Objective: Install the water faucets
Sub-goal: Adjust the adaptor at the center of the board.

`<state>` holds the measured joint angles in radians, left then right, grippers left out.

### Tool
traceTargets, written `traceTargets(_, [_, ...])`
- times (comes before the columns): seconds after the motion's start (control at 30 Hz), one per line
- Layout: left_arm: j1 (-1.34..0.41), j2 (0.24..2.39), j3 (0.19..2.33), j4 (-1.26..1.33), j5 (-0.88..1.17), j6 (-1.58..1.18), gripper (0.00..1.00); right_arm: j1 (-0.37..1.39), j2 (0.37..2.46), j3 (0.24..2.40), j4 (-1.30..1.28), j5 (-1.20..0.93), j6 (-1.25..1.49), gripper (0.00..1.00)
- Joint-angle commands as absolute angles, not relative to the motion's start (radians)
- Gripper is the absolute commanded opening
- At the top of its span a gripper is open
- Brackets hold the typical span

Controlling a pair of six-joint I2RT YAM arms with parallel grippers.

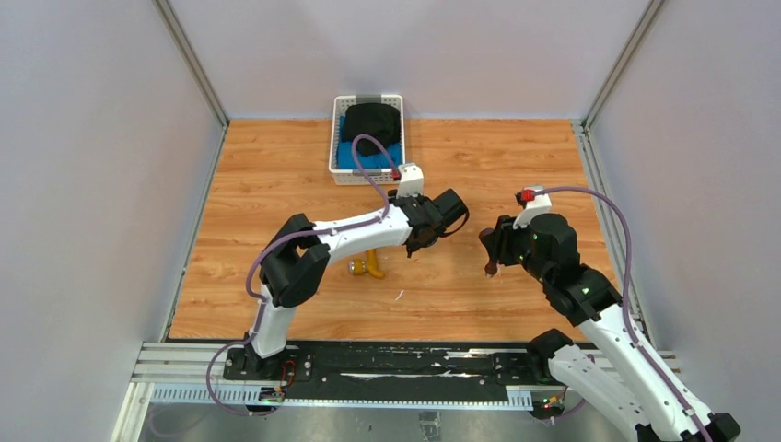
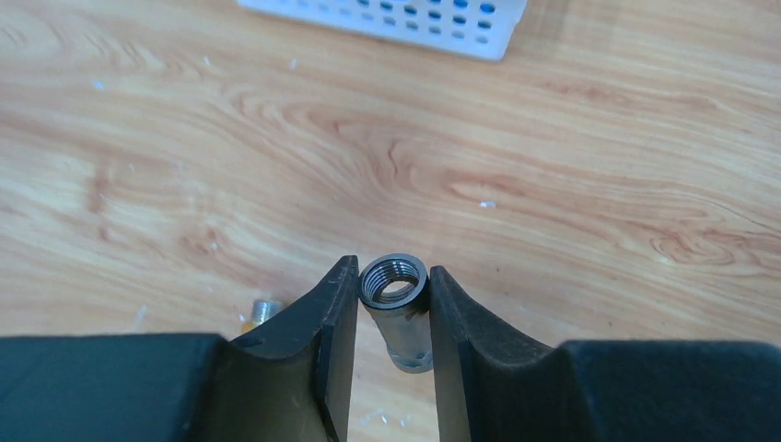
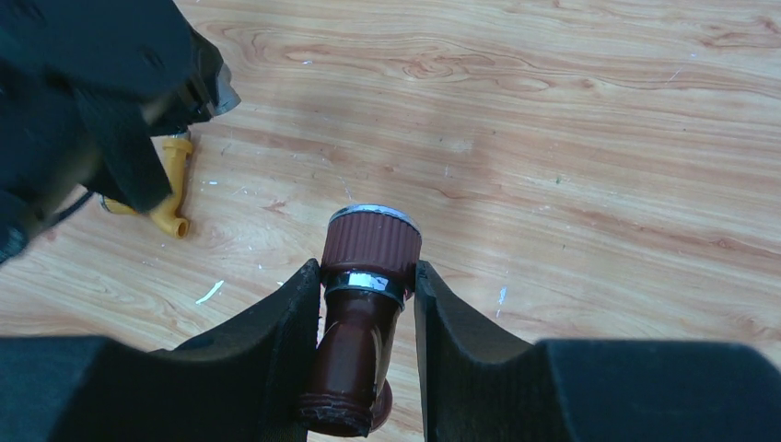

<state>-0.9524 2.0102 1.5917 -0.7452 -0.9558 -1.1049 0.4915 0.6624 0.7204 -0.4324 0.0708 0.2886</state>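
My right gripper point(image 1: 489, 247) point(image 3: 368, 273) is shut on the dark reddish-brown faucet point(image 3: 367, 313) point(image 1: 491, 267), pinched just under its ribbed round knob, above the table. My left gripper point(image 1: 458, 217) point(image 2: 393, 279) is shut on a stubby grey metal fitting point(image 2: 398, 308) with a threaded open end, also above the table. The two grippers face each other a short gap apart. The brass-yellow faucet point(image 1: 369, 265) point(image 3: 171, 201) lies on the wood under the left forearm; its threaded end shows in the left wrist view point(image 2: 263, 312).
A white perforated basket point(image 1: 334, 147) point(image 2: 405, 20) stands at the back middle with a black object and a blue object inside. The left gripper point(image 3: 110, 83) fills the right wrist view's upper left. Grey walls enclose the wooden table point(image 1: 497, 166).
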Motion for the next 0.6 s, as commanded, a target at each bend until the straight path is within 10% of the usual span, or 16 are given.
traceTargets(0.0, [-0.987, 2.067, 1.559, -0.663, -1.305, -1.006, 0.0, 0.479, 0.656, 0.732, -0.447, 0.088, 0.273, 0.0])
traceTargets(0.2, [-1.0, 2.025, 1.3, -0.25, -1.338, -0.83, 0.0, 0.478, 0.63, 0.758, -0.478, 0.179, 0.253, 0.0])
traceTargets(0.57, [-1.061, 2.102, 1.266, -0.257, -1.425, -0.948, 0.0, 0.476, 0.488, 0.8, -0.54, 0.393, 0.268, 0.0])
